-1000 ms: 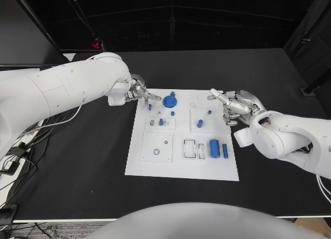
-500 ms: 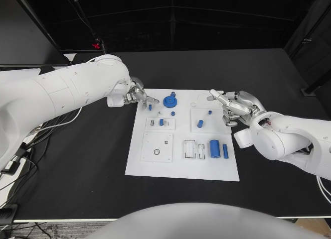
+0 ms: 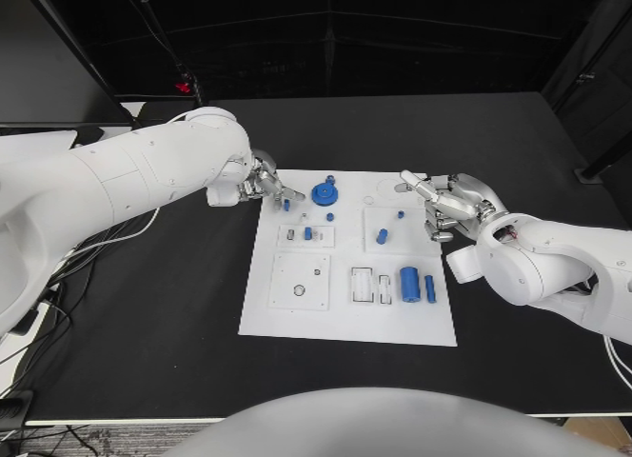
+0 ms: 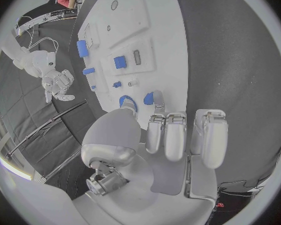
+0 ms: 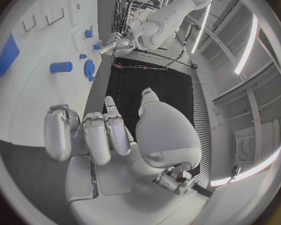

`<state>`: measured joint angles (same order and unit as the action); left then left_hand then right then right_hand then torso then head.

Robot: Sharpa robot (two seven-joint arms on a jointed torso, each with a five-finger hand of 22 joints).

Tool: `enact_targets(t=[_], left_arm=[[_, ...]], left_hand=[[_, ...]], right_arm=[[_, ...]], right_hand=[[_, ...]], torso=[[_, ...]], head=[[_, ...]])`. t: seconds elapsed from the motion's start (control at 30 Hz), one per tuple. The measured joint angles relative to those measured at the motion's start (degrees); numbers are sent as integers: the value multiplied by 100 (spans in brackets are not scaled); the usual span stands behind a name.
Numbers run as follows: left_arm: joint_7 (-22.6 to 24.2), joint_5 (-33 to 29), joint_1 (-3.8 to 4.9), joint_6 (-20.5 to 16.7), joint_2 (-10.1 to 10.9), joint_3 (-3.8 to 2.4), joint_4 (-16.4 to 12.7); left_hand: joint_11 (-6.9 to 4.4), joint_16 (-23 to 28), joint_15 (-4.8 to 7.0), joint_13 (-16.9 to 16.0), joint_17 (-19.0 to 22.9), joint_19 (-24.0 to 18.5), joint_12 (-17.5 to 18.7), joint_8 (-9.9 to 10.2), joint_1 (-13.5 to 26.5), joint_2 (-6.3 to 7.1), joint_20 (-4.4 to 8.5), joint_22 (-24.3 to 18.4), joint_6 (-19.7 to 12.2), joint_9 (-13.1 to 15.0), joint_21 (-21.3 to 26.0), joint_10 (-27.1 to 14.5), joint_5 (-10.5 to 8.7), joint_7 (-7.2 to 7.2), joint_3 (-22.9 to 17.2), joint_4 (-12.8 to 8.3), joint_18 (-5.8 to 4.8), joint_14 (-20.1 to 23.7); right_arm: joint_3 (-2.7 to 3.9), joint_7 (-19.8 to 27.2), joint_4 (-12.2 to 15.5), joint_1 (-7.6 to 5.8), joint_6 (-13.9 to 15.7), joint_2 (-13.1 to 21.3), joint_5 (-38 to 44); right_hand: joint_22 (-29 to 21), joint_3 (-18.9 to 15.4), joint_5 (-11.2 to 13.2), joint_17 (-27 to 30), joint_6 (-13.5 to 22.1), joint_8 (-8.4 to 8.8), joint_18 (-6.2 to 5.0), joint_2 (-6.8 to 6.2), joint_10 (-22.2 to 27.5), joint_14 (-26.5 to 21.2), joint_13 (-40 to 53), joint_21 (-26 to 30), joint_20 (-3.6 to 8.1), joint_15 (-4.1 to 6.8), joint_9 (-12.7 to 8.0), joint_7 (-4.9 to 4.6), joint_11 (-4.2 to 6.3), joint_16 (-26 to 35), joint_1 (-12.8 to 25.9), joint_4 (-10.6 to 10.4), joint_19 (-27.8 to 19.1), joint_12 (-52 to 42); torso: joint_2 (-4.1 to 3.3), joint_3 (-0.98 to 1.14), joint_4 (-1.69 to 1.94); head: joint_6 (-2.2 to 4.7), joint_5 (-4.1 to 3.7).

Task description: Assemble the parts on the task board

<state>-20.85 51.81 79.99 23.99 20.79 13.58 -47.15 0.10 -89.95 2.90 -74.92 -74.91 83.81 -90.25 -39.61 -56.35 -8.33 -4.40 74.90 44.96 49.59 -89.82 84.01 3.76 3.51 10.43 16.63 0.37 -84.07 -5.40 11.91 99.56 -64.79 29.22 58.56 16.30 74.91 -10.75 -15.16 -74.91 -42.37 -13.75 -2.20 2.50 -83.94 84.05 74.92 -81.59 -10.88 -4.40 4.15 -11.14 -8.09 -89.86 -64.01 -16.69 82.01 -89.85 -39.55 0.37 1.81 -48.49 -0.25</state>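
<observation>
The white task board (image 3: pixel 346 309) lies mid-table. My left hand (image 3: pixel 266 180) hovers over its far left corner, and its thumb and a fingertip are apart around a small upright blue peg (image 3: pixel 286 203), seen again as the blue peg (image 4: pixel 149 98) in the left wrist view. Beside it stands a blue gear (image 3: pixel 325 195). My right hand (image 3: pixel 448 204) hangs over the far right edge with fingers apart and nothing in them. Other blue parts on the board include a tilted peg (image 3: pixel 382 235), a thick cylinder (image 3: pixel 409 282) and a thin one (image 3: pixel 430 288).
Black tabletop (image 3: pixel 151 314) surrounds the board on all sides. Cables (image 3: pixel 42 276) trail off the table's left edge. A white insert with a small hole (image 3: pixel 300 281) and a slotted grey piece (image 3: pixel 362 284) sit on the board's near half.
The left arm has shifted slightly toward the board; the left hand stays at the blue peg. The right hand and the other parts have not moved.
</observation>
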Motion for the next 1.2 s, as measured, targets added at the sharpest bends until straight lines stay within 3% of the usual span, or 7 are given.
enact_targets(t=[0.6,0.87,1.2], left_arm=[[47,38,-55,29,-60,-1,83],[50,44,-62,46,-86,-1,98],[51,46,-67,76,-104,-1,115]], left_hand=[[0,0,0,0,0,21,0,67,-106,-151,21,0,52,-44,0,0,0,-10,0,0,0,0],[0,0,0,0,0,21,0,133,-269,-437,21,0,149,-92,0,0,119,-25,0,0,0,0],[0,0,0,0,0,21,0,156,-355,-523,21,0,194,-105,0,0,168,-30,0,0,0,0]], right_arm=[[0,0,-9,0,0,-7,0],[0,-2,-8,1,1,-7,0],[0,-7,-9,1,1,-5,0]], right_hand=[[0,0,-45,0,0,0,0,0,0,0,0,0,0,0,0,0,0,0,0,0,0,0],[0,0,-45,0,18,0,0,0,0,0,0,0,0,0,0,18,0,0,0,0,0,0],[0,0,-45,0,19,0,0,0,0,0,0,0,0,0,0,19,0,0,0,0,0,0]], torso=[[2,3,1],[2,4,2],[2,4,2]], head=[[-24,3],[-26,3],[-35,1]])
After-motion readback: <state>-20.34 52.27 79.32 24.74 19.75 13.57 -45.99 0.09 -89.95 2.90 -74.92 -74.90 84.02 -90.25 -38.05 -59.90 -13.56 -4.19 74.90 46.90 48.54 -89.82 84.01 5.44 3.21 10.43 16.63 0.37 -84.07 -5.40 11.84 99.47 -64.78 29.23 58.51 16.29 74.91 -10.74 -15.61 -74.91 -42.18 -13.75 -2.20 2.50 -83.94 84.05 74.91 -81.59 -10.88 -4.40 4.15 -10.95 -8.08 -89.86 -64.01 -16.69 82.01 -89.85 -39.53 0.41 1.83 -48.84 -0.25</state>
